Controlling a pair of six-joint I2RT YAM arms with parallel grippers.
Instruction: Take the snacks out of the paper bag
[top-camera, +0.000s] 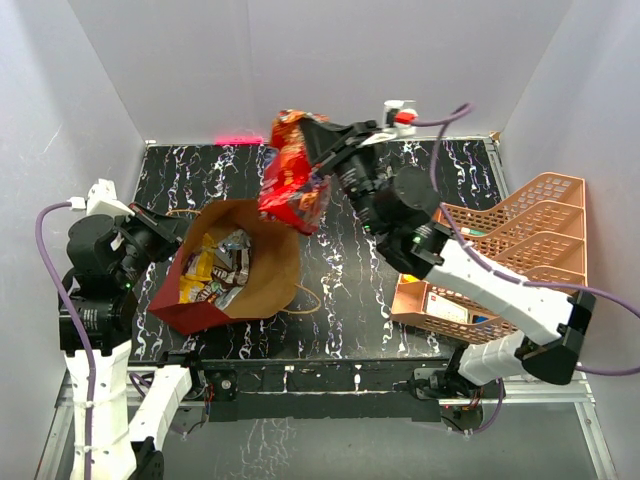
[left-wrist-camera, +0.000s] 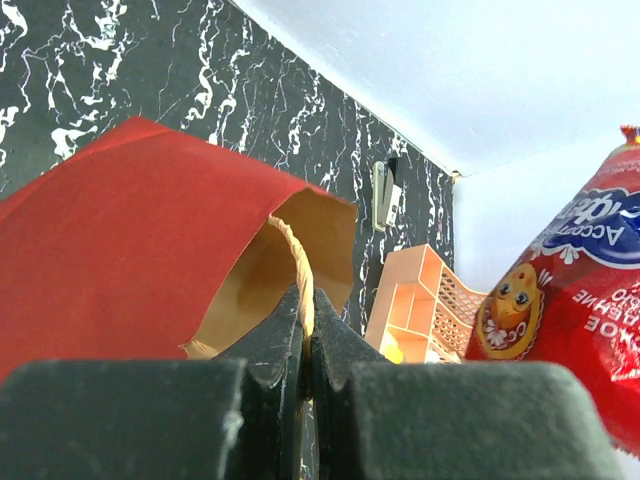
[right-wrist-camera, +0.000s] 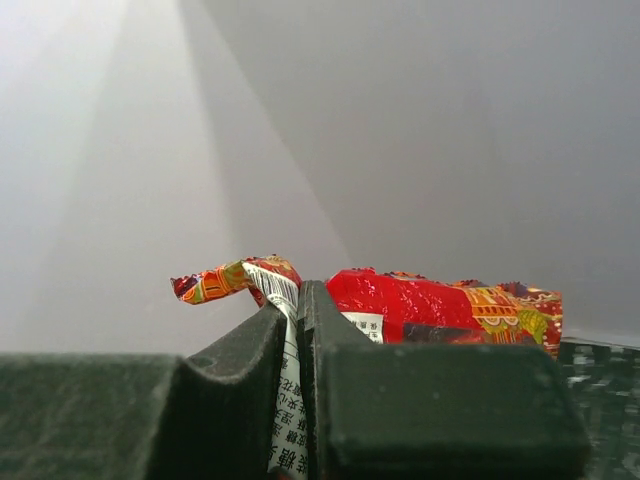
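Packaging decided the handling here. The chip bag was puffed, crinkly film, probably very light, soft under a squeeze and slick on its faces. Its brittle contents would likely crush if the belly were pinched hard. The right claw had it by the flat top seam with the jaws together. The packet hung below that claw, clear of the table and above the far lip of the paper bag. In the wrist view the fingers met on a thin printed strip of seam. That looked a sound hold, since crimped film neither slips nor tears easily there.

The left claw was closed on the paper bag's cord handle. As far as its own camera showed, it gripped at the tan cord, and the mouth stood open and tilted. The kraft paper looked stiff enough to keep its shape, yet light enough to slide if let go.

More snacks lay inside, just beyond the left claw and below the right one, in yellow, brown and silvery wrappers. They seemed flatter and slippery, best taken by a crimped end. A tray stood behind the right claw, beside its arm.
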